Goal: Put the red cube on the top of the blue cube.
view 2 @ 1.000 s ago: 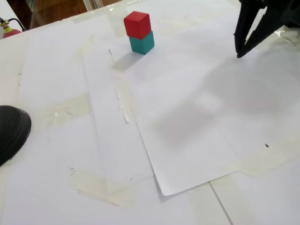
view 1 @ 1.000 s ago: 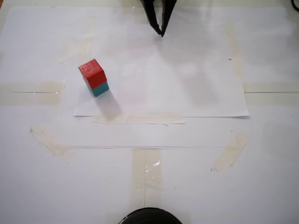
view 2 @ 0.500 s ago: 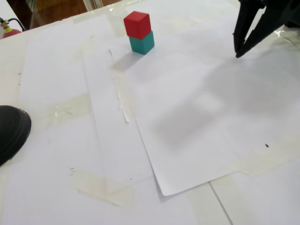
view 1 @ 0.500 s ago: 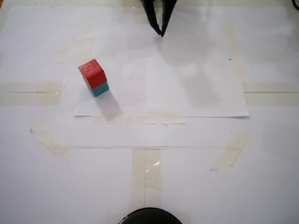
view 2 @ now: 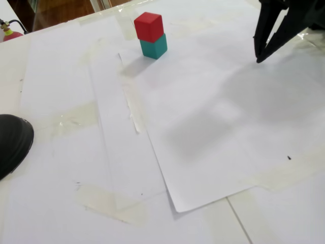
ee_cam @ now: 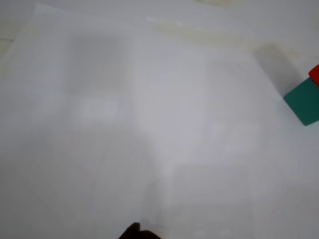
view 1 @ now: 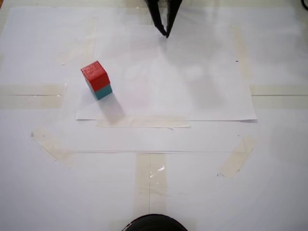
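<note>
In a fixed view from above, the red cube point(view 1: 95, 75) is seen resting on top of the blue cube point(view 1: 103, 91), a little turned against it, on the white paper sheet point(view 1: 192, 86) that is taped to the table point(view 1: 269, 183). Nothing has been shifted here over the last second: the stack stands at the same place, and the gripper point(view 1: 166, 33) is kept at the top edge, well apart from the cubes, with its fingertips brought together and nothing between them. In the wrist view, mostly bare paper is shown; only a part of the blue cube point(ee_cam: 304, 102) and a small corner of the red cube point(ee_cam: 315, 73) are caught at the right edge, and a dark tip of the gripper point(ee_cam: 135, 232) is visible at the bottom. In the other fixed view, the red cube point(view 2: 149, 26) is seen sitting squarely on the blue cube point(view 2: 154, 46), and the closed, empty gripper point(view 2: 259, 59) is held far to the right with its tips near the paper. Since no change is found, the task can be judged as finished and the stack as stable.
</note>
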{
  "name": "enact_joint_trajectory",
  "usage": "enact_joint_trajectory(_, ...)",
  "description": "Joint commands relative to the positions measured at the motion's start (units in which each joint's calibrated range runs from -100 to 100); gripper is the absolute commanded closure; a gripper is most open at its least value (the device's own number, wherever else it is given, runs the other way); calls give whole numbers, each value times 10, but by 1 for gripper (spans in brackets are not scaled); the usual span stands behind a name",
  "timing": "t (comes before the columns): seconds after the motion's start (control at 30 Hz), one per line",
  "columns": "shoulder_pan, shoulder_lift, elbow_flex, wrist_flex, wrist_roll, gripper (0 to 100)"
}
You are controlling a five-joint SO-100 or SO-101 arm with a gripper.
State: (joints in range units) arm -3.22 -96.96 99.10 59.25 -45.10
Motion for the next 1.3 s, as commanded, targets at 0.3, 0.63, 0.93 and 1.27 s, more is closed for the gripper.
enact_joint_trajectory(0.3,3,-5,8,9,8,100)
enact_joint_trajectory(0.63,3,-5,8,10,8,100)
enact_joint_trajectory(0.93,4,-5,8,10,8,100)
enact_joint_trajectory(1.27,4,-5,8,10,8,100)
